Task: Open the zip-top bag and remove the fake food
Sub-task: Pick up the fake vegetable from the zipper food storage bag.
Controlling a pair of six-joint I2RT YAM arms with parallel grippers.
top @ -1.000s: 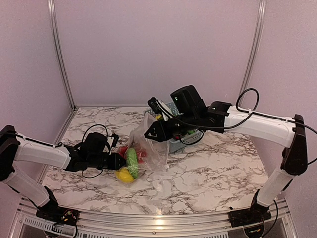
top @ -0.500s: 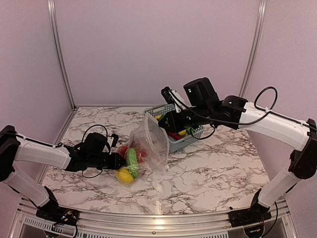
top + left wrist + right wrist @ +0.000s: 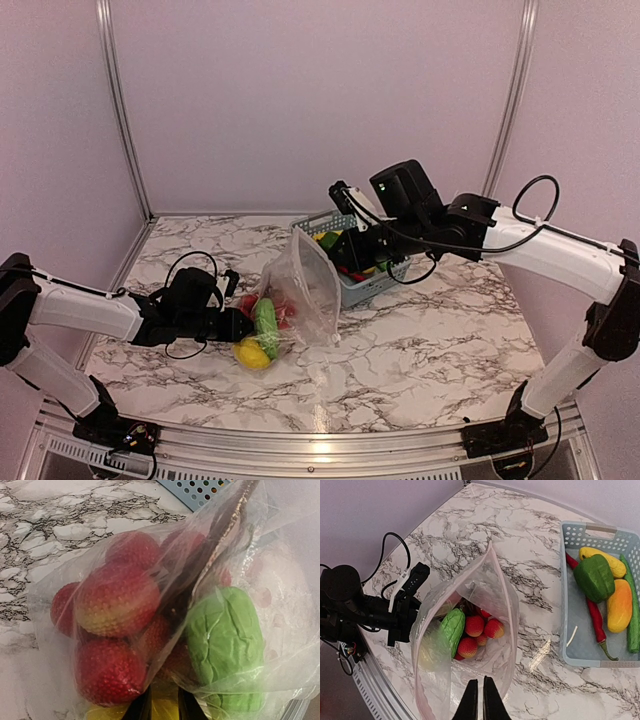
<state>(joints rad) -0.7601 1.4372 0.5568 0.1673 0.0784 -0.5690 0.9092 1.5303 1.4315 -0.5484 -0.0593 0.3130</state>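
Note:
The zip-top bag (image 3: 305, 290) stands on the marble table with its mouth (image 3: 470, 605) gaping upward. Fake food lies inside: red strawberries (image 3: 474, 625), a green leafy piece (image 3: 451, 627) and a yellow piece (image 3: 252, 352). My left gripper (image 3: 238, 326) is shut on the bag's lower end. In the left wrist view its fingertips (image 3: 137, 710) pinch plastic with yellow showing between them, and strawberries (image 3: 117, 600) and the green piece (image 3: 227, 640) press close. My right gripper (image 3: 350, 255) hovers by the bag's open mouth, right of the bag, shut (image 3: 481, 702) with nothing in it.
A blue-grey lattice basket (image 3: 372, 285) sits right of the bag, its rim (image 3: 563, 605) close to the bag's mouth. It holds a green pepper (image 3: 593, 577), a red chilli (image 3: 592, 612) and yellow pieces (image 3: 619, 605). Enclosure walls ring the table.
My right gripper has drawn away from the bag's mouth, up and right a little, and its jaws have closed. The bag stays standing open. The left arm has not moved.

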